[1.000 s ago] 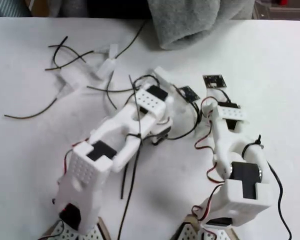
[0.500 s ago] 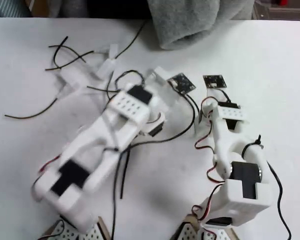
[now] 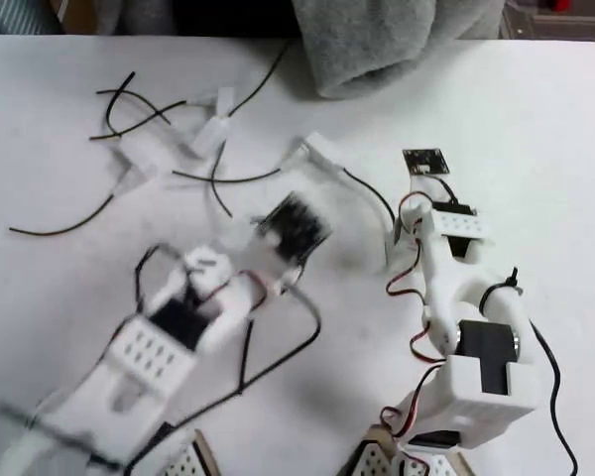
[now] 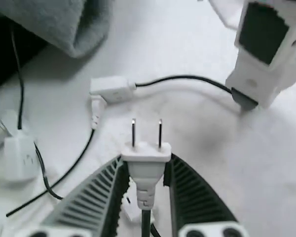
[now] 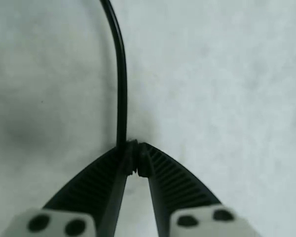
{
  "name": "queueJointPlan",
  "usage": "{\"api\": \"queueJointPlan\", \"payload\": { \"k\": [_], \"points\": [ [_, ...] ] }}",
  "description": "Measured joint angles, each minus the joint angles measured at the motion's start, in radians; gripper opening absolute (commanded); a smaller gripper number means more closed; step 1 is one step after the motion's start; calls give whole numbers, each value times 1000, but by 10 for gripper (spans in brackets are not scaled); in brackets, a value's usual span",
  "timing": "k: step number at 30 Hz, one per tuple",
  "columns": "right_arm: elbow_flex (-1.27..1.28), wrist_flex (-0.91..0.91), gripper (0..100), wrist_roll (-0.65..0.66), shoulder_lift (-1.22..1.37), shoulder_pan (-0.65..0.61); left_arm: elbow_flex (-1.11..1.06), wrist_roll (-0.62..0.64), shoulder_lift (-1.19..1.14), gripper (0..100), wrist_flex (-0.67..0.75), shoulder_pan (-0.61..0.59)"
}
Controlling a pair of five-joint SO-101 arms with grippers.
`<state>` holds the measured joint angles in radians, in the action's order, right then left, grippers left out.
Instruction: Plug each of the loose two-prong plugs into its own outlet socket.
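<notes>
My left gripper (image 4: 145, 159) is shut on a white two-prong plug (image 4: 145, 150), whose prongs point away toward a white outlet socket (image 4: 111, 90) lying on the table a short way ahead. That socket (image 3: 315, 152) has a black cable (image 3: 372, 198) running to my right gripper (image 5: 135, 160), which is shut on the cable (image 5: 121, 89) close to the tabletop. In the high view the left arm (image 3: 149, 347) reaches in from the near left, and the right arm (image 3: 461, 297) stands at the right.
More white sockets (image 3: 213, 129) (image 3: 137, 164) with black wires (image 3: 129, 109) lie at the back left; one socket (image 4: 18, 153) is near the left gripper. A grey cloth (image 3: 377, 40) hangs over the table's far edge.
The left arm has lifted its gripper up from the table, taking the plug along. The right arm has kept still on the cable.
</notes>
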<state>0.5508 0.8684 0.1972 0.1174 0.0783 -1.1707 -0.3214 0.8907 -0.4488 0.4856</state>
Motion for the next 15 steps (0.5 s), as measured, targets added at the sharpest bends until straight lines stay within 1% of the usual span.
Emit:
{"api": "queueJointPlan", "payload": {
  "k": [3, 6, 11, 15],
  "points": [
    [0, 0, 19, 0, 0, 0, -181, 0, 195, 22, 170, 0],
    [0, 0, 19, 0, 0, 0, -316, 0, 376, 22, 276, 0],
    [0, 0, 19, 0, 0, -3, -434, 0, 620, 22, 311, 2],
    [0, 3, 19, 0, -20, -34, -482, 83, 753, 22, 315, 2]
  ]
}}
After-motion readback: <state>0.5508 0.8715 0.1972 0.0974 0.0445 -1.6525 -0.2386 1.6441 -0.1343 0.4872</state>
